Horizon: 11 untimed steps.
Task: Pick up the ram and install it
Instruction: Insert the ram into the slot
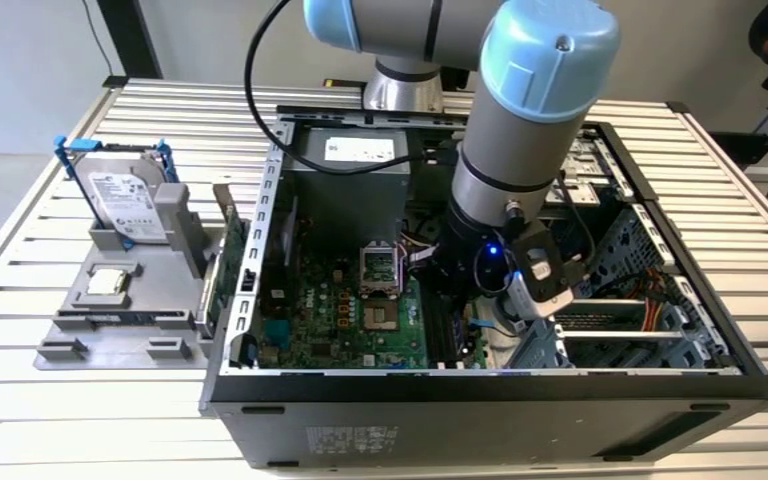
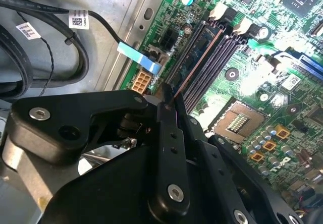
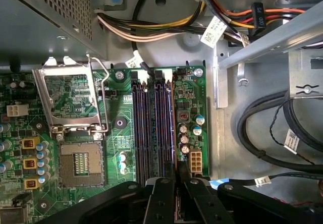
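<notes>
My gripper (image 1: 475, 300) reaches down inside the open computer case (image 1: 491, 385), over the green motherboard (image 1: 344, 320). In both wrist views its two black fingers stand close together on the near end of the ram (image 3: 172, 123), a thin stick seen edge-on. The ram (image 2: 199, 57) stands upright along the outermost of the dark memory slots (image 3: 149, 128), on the side by the small round capacitors. The gripper (image 3: 176, 172) (image 2: 170, 96) is shut on the ram. Whether the stick is pushed fully down into the slot, I cannot tell.
The CPU socket (image 3: 81, 163) with its raised metal frame (image 3: 68, 98) lies beside the slots. Black cables (image 3: 272, 133) and a coloured wire bundle (image 3: 151, 30) run close by. Outside the case, a hard drive in a blue frame (image 1: 124, 195) and a green card (image 1: 231, 250) stand on a grey holder (image 1: 131, 300).
</notes>
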Each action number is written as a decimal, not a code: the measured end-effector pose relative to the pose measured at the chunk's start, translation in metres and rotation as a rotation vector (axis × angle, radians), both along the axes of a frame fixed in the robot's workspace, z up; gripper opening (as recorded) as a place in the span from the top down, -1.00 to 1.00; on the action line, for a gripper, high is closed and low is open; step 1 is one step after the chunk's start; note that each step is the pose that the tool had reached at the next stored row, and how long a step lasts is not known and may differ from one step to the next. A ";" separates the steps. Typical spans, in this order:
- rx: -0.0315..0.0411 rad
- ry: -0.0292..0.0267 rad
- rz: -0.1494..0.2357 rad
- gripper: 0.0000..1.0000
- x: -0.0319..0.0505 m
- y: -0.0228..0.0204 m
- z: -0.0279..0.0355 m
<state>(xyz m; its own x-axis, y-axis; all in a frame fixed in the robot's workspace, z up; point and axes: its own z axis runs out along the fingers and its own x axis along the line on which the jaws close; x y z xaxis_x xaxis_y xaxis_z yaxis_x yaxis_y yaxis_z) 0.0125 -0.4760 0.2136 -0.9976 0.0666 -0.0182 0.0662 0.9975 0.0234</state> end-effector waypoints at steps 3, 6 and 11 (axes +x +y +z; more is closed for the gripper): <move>-0.0003 0.0000 0.000 1.00 0.0000 0.0000 -0.0004; 0.0001 0.0001 0.000 1.00 0.0000 0.0000 -0.0007; 0.0015 0.0009 0.000 1.00 0.0001 0.0000 0.0016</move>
<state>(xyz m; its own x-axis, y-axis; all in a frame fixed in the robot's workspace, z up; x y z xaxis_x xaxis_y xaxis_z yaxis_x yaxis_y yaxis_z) 0.0126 -0.4760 0.2152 -0.9976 0.0666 -0.0172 0.0662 0.9975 0.0249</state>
